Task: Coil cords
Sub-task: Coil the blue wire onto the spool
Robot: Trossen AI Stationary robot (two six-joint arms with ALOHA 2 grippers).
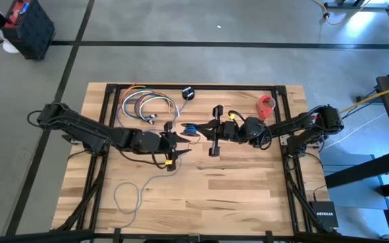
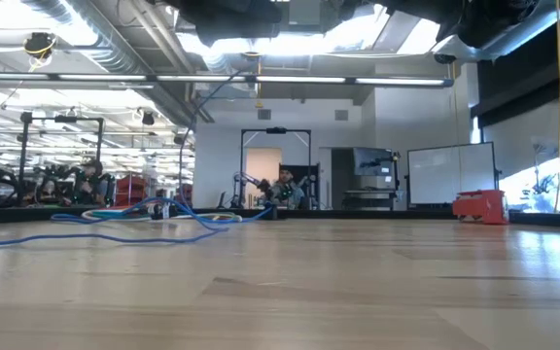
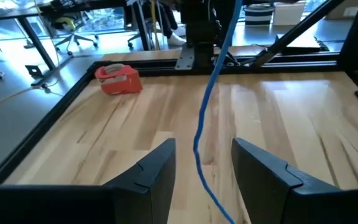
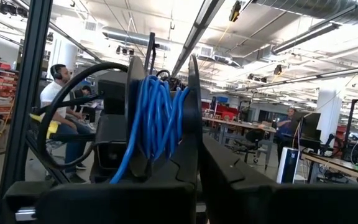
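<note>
The thin blue cord runs from a loose loop on the table (image 1: 128, 197) up to a small coil (image 1: 190, 128) at the table's middle. That coil sits on a spool held at the fingertips of my right gripper (image 1: 198, 128), which reaches in from the right and is raised above the wood. My left gripper (image 3: 204, 168) faces it from the left, open. One strand of the cord (image 3: 202, 134) passes through the gap between its fingers, and I see it touch neither. In the low view the slack cord (image 2: 144, 216) lies on the table. My right gripper carries the cord's coil (image 4: 157, 115), wound in several turns on a black spool held at its fingertips. The fingers point toward the table's left and tilt slightly up. The coil is clear of the table, and one strand (image 4: 124, 163) drops away from it. Just how the fingers hold the spool is hidden.
A bundle of multicoloured looped wires (image 1: 146, 104) lies at the far left of the table, and a small black disc at the middle of its far edge. A red tape roll (image 1: 267, 104) sits at the far right. A black frame (image 1: 181, 86) rims the table.
</note>
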